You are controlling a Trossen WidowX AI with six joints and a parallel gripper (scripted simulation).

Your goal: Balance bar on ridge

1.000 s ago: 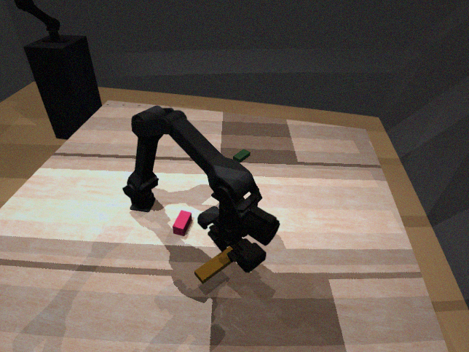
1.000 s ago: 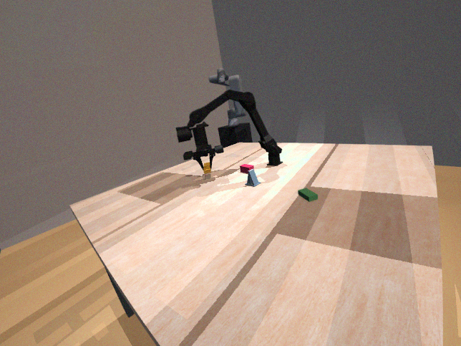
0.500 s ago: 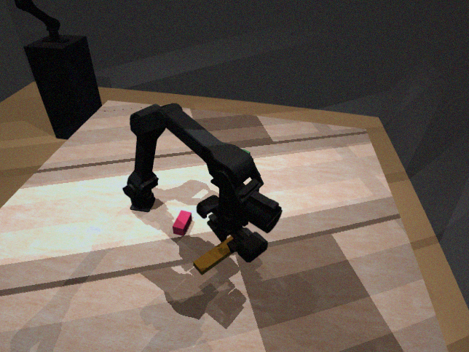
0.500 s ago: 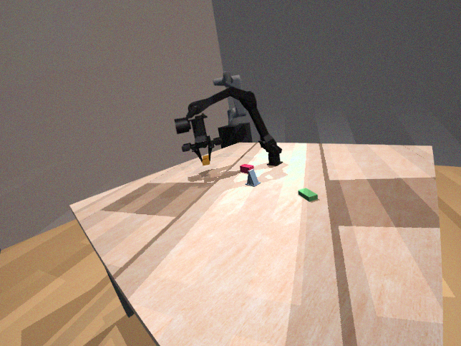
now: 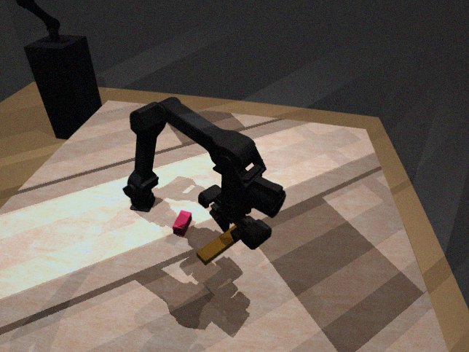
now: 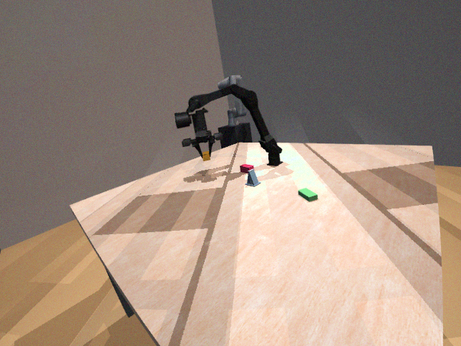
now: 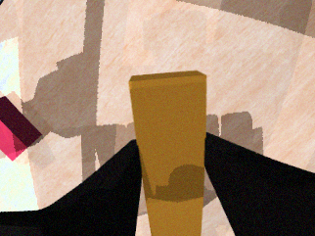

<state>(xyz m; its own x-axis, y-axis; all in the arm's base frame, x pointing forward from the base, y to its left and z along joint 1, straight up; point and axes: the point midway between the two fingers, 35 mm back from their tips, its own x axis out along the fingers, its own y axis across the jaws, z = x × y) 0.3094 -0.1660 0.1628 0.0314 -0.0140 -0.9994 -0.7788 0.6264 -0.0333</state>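
The yellow-orange bar (image 5: 214, 248) (image 6: 206, 156) (image 7: 168, 108) is held between my fingers, raised above the table. My gripper (image 5: 233, 232) (image 6: 205, 152) (image 7: 170, 143) is shut on it, and one end of the bar sticks out well past the fingers. The ridge, a blue-grey wedge (image 6: 252, 178), stands upright on the table in the exterior view, to the right of and nearer that camera than my gripper. Only a bit of it shows at the top left corner of the wrist view. It is hidden behind my arm in the top view.
A crimson block (image 5: 182, 223) (image 6: 246, 167) (image 7: 16, 130) lies on the table near the ridge, between the arm's base and the bar. A green block (image 6: 308, 194) lies farther right in the exterior view. A black pedestal (image 5: 64, 85) with another arm stands beyond the table.
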